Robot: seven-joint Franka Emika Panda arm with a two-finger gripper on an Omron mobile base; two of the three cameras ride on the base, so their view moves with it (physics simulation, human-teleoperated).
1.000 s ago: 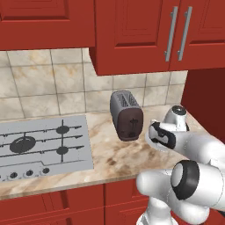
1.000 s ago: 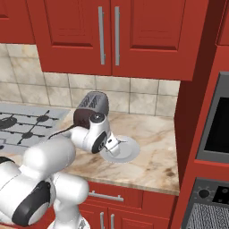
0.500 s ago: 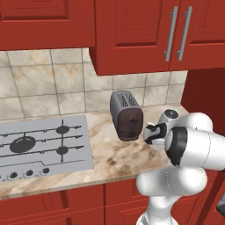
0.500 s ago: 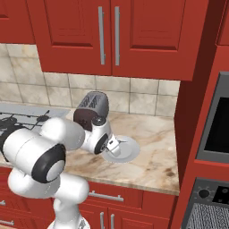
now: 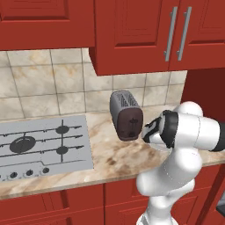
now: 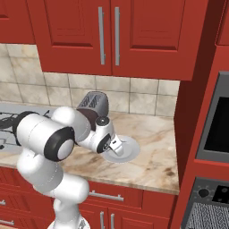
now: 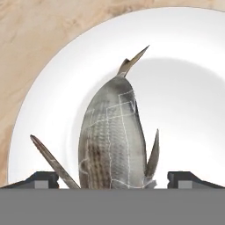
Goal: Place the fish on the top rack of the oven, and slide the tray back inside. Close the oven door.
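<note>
Silvery fish [image 7: 113, 138] lying on white plate [image 7: 184, 88] on marble counter [image 6: 156, 156], not yet lifted; task barely begun. Rack placement, tray slide, door close all left, judging by this. Oven [image 6: 217, 120] at 4 o'clock in right base view. Claw [image 7: 113, 178] spread wide, tips either side of fish at 6 o'clock, gripping nothing.

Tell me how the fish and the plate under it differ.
The fish is silvery-grey and scaly; the plate is plain smooth white. The fish is long and tapers to a point; the plate is round. The fish is much smaller and lies wholly inside the plate's rim. Both rest flat, the fish on the plate and the plate on the marbled counter.
</note>
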